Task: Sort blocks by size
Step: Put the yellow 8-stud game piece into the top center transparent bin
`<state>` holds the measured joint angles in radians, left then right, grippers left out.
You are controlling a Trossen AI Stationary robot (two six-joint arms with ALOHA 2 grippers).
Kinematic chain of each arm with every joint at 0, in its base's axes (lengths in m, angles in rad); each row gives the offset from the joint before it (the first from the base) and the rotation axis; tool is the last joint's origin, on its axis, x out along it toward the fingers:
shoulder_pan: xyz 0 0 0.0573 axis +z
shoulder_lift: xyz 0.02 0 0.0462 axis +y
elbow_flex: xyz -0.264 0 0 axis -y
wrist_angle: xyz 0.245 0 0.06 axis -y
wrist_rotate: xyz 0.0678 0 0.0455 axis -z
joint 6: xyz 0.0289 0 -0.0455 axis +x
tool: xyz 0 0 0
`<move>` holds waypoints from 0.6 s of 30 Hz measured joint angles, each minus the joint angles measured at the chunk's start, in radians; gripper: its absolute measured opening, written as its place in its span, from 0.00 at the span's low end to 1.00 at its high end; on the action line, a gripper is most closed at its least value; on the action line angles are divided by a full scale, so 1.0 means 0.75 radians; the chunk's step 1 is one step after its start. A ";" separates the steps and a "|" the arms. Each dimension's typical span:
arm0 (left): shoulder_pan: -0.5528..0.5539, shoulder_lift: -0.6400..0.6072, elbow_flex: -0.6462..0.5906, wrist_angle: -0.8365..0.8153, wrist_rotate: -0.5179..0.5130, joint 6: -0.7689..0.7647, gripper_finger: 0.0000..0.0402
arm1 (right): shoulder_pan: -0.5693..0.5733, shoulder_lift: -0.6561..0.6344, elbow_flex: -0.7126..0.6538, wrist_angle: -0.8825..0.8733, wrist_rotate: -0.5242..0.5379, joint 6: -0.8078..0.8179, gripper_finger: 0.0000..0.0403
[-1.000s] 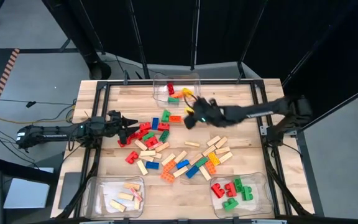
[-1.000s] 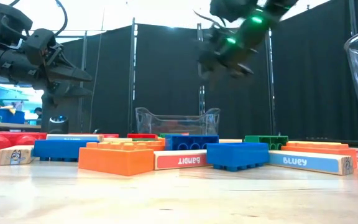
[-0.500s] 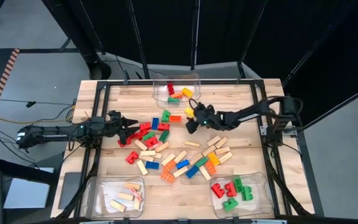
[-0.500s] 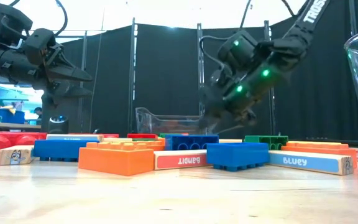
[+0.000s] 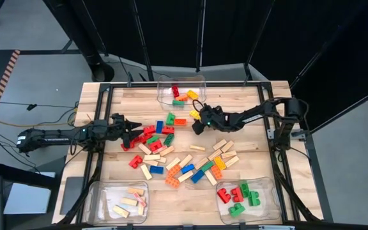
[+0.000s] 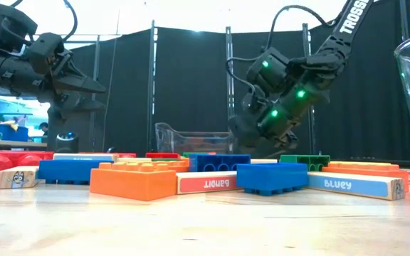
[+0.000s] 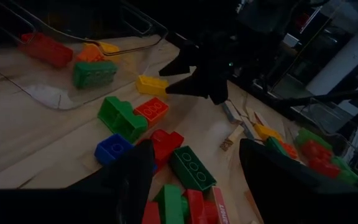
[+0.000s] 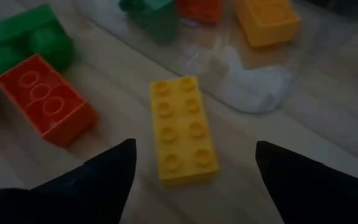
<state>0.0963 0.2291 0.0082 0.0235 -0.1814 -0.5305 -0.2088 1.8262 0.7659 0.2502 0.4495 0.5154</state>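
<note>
The right arm is reaching from the desk's right edge toward the centre, with the right gripper (image 5: 195,125) pointing down at a slant, low over the desk (image 5: 248,102). Its fingers (image 8: 98,180) are standing wide apart and holding nothing; a yellow brick (image 8: 183,128) is lying flat between them on the wood, just in front of the clear bin (image 5: 181,91) at the far edge. This brick is oblong, with two rows of four studs facing up. A red-orange brick (image 8: 45,99) and a green brick (image 8: 23,38) are lying beside it.

The left arm is lying stretched in from the left, with the left gripper (image 5: 135,130) hovering open and empty at the edge of the mixed blocks (image 5: 181,156) scattered across the desk's middle.
</note>
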 joint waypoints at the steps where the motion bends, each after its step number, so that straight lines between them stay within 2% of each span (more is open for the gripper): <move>1: 0.000 0.001 0.000 0.000 0.000 0.000 0.61 | -0.003 0.007 0.001 0.000 -0.014 -0.010 0.84; 5: 0.000 0.001 0.000 0.000 -0.002 0.002 0.61 | -0.011 0.061 0.004 0.039 -0.063 -0.019 0.83; 10: 0.000 0.003 0.000 0.000 -0.005 0.004 0.61 | -0.010 0.113 0.043 0.034 -0.025 0.036 0.77; 13: 0.000 0.020 -0.001 0.004 -0.005 0.004 0.61 | -0.013 0.127 0.079 -0.015 -0.018 0.058 0.67; 18: 0.000 0.061 -0.001 0.006 -0.004 0.004 0.61 | -0.015 0.126 0.153 -0.212 -0.072 0.199 0.37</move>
<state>0.0963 0.2749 0.0078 0.0277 -0.1847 -0.5278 -0.2201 1.9206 0.8808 0.0911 0.3956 0.6648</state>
